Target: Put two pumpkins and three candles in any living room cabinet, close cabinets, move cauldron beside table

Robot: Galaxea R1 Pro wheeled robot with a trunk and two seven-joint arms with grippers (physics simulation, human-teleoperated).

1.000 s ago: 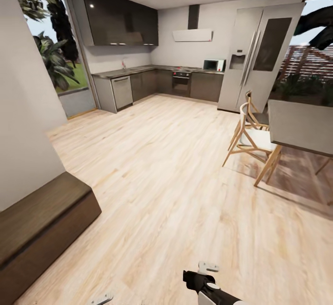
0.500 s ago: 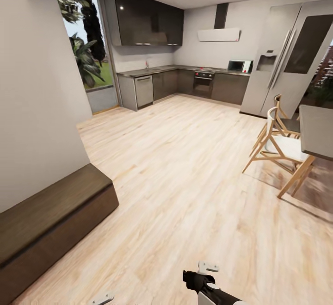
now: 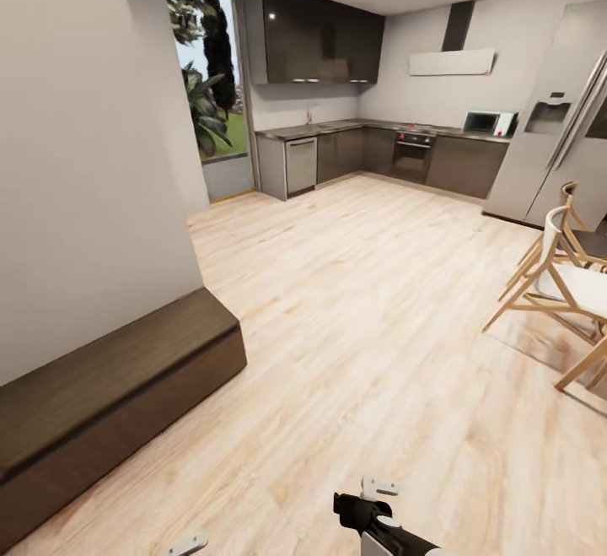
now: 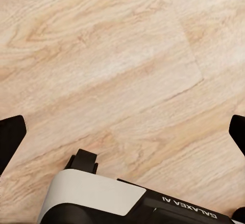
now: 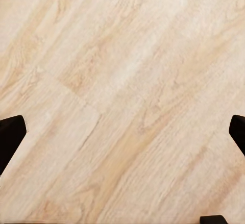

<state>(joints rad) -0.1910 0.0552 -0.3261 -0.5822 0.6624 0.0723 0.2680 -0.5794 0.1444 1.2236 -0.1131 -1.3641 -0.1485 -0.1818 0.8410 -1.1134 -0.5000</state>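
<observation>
The cabinet (image 3: 110, 396), a long low dark-brown unit with its fronts flush and shut, runs along the wall at the left of the head view. The pumpkins, candles, cauldron and table are out of view. My right arm (image 3: 384, 526) pokes in at the bottom edge of the head view. In the left wrist view my left gripper (image 4: 122, 132) is open over bare wood floor, its black fingertips (image 4: 11, 134) far apart. My right gripper (image 5: 122, 132) is open too, with floor planks between its fingertips (image 5: 10, 132).
A grey kitchen run (image 3: 371, 155) and a tall fridge (image 3: 561, 126) line the far wall. Wooden chairs (image 3: 561, 282) stand at the right. A white wall corner (image 3: 126, 159) juts out above the cabinet. Wide wood floor (image 3: 354, 303) lies ahead.
The whole head view has swung left, so the camera turned. More of the cabinet shows and the table has slid off the right edge. Both arms hold the same pose.
</observation>
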